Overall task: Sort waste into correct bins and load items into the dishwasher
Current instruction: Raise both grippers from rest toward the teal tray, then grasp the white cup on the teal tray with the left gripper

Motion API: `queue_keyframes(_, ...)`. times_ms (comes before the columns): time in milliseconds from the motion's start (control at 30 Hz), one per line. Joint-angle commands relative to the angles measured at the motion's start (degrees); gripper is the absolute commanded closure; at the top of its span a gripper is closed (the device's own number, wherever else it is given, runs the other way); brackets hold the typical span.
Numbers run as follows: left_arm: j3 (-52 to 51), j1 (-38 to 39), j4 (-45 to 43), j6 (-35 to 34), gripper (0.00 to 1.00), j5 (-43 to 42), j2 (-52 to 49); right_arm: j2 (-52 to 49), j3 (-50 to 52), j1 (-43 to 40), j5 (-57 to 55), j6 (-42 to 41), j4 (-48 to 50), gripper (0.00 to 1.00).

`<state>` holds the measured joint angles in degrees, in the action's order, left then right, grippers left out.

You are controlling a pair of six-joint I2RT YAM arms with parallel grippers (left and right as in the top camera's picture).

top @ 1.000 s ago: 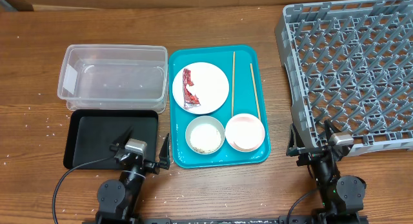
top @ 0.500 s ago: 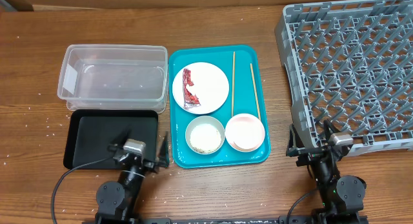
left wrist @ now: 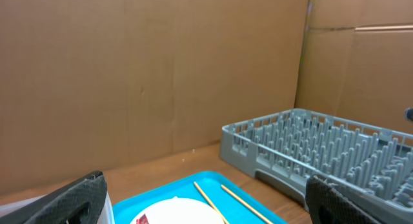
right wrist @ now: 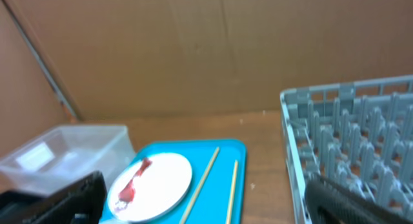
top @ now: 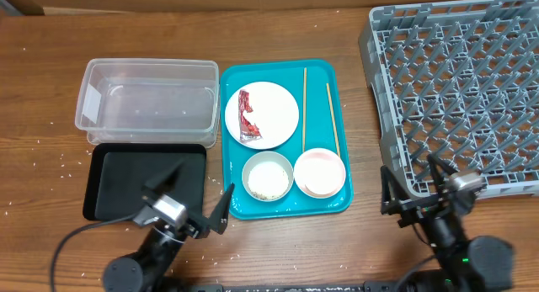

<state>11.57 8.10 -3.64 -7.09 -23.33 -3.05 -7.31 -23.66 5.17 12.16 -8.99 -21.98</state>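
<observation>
Overhead view: left end effector hangs high over the near part of the surface, between the black tray and the teal serving tray, fingers spread wide and holding nothing. Right end effector sits just in front of the near left corner of the grey dish rack, likewise spread and empty. On the teal tray lie the white plate carrying the red wrapper, two chopsticks, the grey-green bowl with rice-like grains in it, and the white-pinkish bowl just beside it. Clear tub, black tray and rack hold nothing.

Left wrist view: the fingers stand far apart, framing the far end of the teal tray, the plate edge, the chopsticks and the rack.

Right wrist view: the fingers stand apart, with plate, wrapper and tub beyond them.

Judgement: sorting has not begun. The wrapper is the likely first target. That calls for the left arm to reach forward over the plate, descend and close on the crumpled wrapper without dragging the plate
</observation>
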Motion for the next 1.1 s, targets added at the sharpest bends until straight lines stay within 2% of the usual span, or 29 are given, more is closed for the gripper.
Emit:
queue_keyframes(0, 13.99, -0.57, 8.85, -2.45, 0.00, 2.89, -7.87, -10.51, -14.19, -0.26, 0.83, -0.22, -7.48, 0.00)
queue_keyframes(200, 37.11, -0.57, 30.01, -2.34, 0.00, -0.13, -29.59, -31.98, -35.87, -0.26, 1.27, -0.20, -24.17, 0.00)
queue_keyframes(333, 49.86, -0.57, 41.92, -2.32, 0.00, -2.40, -41.48, -42.51, -45.57, -0.26, 2.16, -0.20, -31.21, 0.00)
queue_keyframes(433, 56.52, -0.57, 47.65, -2.51, 0.00, -5.68, -48.65, -47.67, -48.85, -0.26, 3.15, -0.72, -34.07, 0.00)
queue_keyframes(500, 57.75, -0.57, 48.26, -5.44, 0.00, -13.35, -52.43, -51.19, -49.24, -0.28, 6.36, -1.73, -36.37, 0.00)
queue_keyframes(567, 57.70, -0.35, 48.15, -6.21, 0.00, -17.09, -56.48, -53.81, -49.24, -0.26, 8.96, -1.75, -37.46, 0.00)
queue_keyframes(700, 57.70, 2.12, 51.67, -10.91, 0.02, -12.72, -62.58, -56.22, -49.27, -0.44, 8.96, -1.86, -38.40, 0.00)
queue_keyframes(967, 57.72, 19.41, 55.80, -17.90, 0.08, 10.05, -75.28, -57.24, -52.87, -0.44, 7.19, -2.29, -40.57, 0.00)
queue_keyframes(1000, 57.72, 21.94, 55.04, -18.53, 0.11, 11.15, -78.38, -58.16, -56.19, -0.44, 3.67, -3.63, -43.36, 0.00)
queue_keyframes(1067, 57.75, 24.00, 52.76, -18.69, 0.17, 7.74, -80.96, -59.19, -59.49, -0.44, 2.91, -3.72, -45.44, 0.00)
